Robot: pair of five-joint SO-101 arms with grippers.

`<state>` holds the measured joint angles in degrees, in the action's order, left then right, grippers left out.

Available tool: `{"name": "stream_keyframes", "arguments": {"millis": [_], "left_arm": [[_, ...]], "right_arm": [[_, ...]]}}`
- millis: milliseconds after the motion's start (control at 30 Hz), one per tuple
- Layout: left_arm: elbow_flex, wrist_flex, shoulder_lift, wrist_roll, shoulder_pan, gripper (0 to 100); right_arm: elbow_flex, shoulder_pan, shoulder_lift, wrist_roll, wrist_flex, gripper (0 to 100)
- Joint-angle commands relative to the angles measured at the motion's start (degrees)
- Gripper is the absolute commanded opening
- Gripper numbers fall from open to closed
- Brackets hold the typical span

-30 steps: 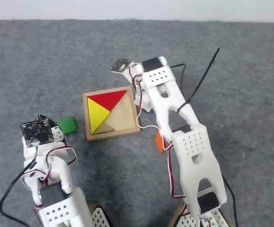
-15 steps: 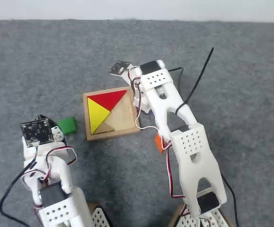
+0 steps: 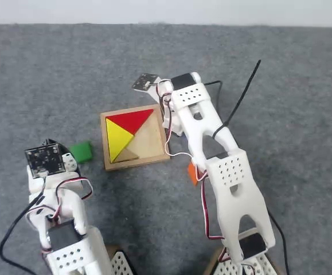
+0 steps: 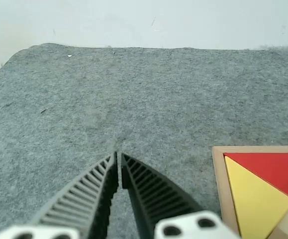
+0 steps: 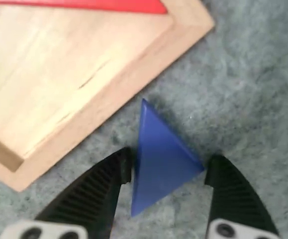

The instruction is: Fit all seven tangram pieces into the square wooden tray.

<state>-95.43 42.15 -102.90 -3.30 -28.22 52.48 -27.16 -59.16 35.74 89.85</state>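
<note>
Right gripper (image 5: pixel 171 159): jaws spread wide and low over the felt, straddling the blue triangle (image 5: pixel 159 158). One finger (image 5: pixel 96 191) sits against a long edge of the piece and the other is at or just off the opposite corner. Nothing is clamped yet. The blue triangle lies flat on the grey felt mat (image 5: pixel 253 74), just beside the outer wall of the wooden tray (image 5: pixel 134 84) and outside it, with its sharp tip pointing at the rim. Seen from the high view, this work site is at about 3 o'clock of the tray (image 3: pixel 104 143). The red triangle (image 3: pixel 130 121) and yellow triangle (image 3: pixel 117 140) are already seated in the tray and the rest of its floor is mostly bare. A green piece (image 3: pixel 82 151) lies on the mat at 9 o'clock of the tray and an orange piece (image 3: pixel 192 172) at roughly 4 o'clock, partly under the right arm. Left gripper (image 4: pixel 119 160): fingers drawn together to a thin slit, holding nothing, hovering over the mat near the green piece. Risks, as judged: the jaws bear on non-parallel edges, so closing may squirt or spin the triangle out. The piece looks thin, so the grip may ride over it. The finger nearest the tray could catch the rim and shove the tray, unseating the placed pieces.
</note>
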Motion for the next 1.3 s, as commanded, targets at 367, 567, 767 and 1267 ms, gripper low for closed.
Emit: {"name": "stream_keyframes", "arguments": {"millis": [367, 567, 767, 1267], "left_arm": [[0.31, 0.26, -1.23, -0.44, -0.26, 1], [0.31, 0.26, -1.23, -0.44, -0.26, 1], [0.31, 0.26, -1.23, -0.44, -0.26, 1], [0.22, 0.26, -1.23, -0.44, -0.26, 1]], "right_arm": [[6.68, 0.92, -0.66, 0.88, 5.05, 18.4], [6.68, 1.45, -0.66, 0.88, 4.97, 15.5], [6.95, 2.42, -0.13, 0.53, 5.05, 15.5], [24.26, 1.63, 1.1, -24.97, 13.14, 15.5]]}}
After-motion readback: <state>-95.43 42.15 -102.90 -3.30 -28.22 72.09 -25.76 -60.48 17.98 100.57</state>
